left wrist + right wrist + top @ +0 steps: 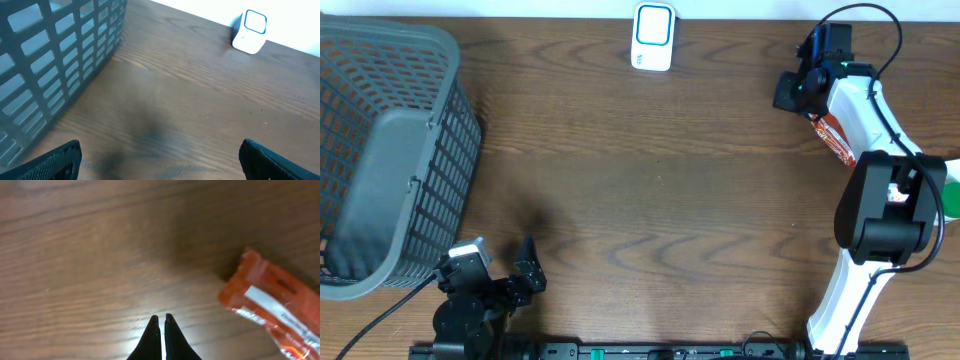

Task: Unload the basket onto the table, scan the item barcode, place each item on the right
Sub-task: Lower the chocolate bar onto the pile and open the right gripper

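The item, an orange packet [272, 307] with a white stripe, lies flat on the wooden table; in the overhead view the packet [835, 143] is partly hidden under the right arm. My right gripper [161, 318] is shut with nothing between its fingers, just left of the packet and apart from it. From above, the right gripper [787, 93] is at the far right of the table. A white scanner [653, 37] with a blue-ringed window stands at the far middle edge, also seen as the scanner [250, 31]. My left gripper [160, 162] is wide open and empty near the front left [505, 265].
A grey slatted basket [395, 150] fills the left side, and the basket wall [55, 60] is close to the left gripper. Something green [953, 197] shows at the right edge behind the right arm. Bare wood lies between the scanner and both arms.
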You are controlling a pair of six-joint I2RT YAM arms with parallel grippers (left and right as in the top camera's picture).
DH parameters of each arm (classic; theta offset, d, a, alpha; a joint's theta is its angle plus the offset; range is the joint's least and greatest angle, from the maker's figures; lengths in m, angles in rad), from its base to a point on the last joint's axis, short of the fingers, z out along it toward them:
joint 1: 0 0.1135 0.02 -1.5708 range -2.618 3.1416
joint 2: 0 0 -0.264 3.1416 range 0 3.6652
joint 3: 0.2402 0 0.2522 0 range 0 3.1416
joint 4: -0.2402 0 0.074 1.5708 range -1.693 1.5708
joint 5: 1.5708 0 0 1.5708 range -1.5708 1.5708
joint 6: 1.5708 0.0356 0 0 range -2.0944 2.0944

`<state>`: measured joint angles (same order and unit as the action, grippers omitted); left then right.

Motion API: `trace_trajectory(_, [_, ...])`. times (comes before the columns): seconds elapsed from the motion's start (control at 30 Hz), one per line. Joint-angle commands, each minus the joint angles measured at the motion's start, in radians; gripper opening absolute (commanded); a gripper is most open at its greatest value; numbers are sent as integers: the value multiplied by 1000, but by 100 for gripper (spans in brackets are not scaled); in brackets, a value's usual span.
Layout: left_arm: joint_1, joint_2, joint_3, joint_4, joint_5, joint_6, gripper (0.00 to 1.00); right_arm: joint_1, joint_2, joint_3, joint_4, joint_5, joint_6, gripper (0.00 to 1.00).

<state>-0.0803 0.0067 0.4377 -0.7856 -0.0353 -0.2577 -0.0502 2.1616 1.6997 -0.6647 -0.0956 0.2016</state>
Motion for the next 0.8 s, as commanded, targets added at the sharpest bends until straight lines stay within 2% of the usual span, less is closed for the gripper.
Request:
trace_trajectory(0.0, [-3,-1,5,0,-2,13,98,2,60,14,18,35,14,1])
trace_trajectory(0.37, [-3,-1,5,0,-2,13,98,-29,135,14,86,56,23,1])
trace_trajectory(0.63, [-3,-1,5,0,-2,13,98,-105,135,14,80,202,38,1])
trace_trajectory(0.77, [-3,-1,5,0,-2,13,98,-160,135,14,14,299,38,1])
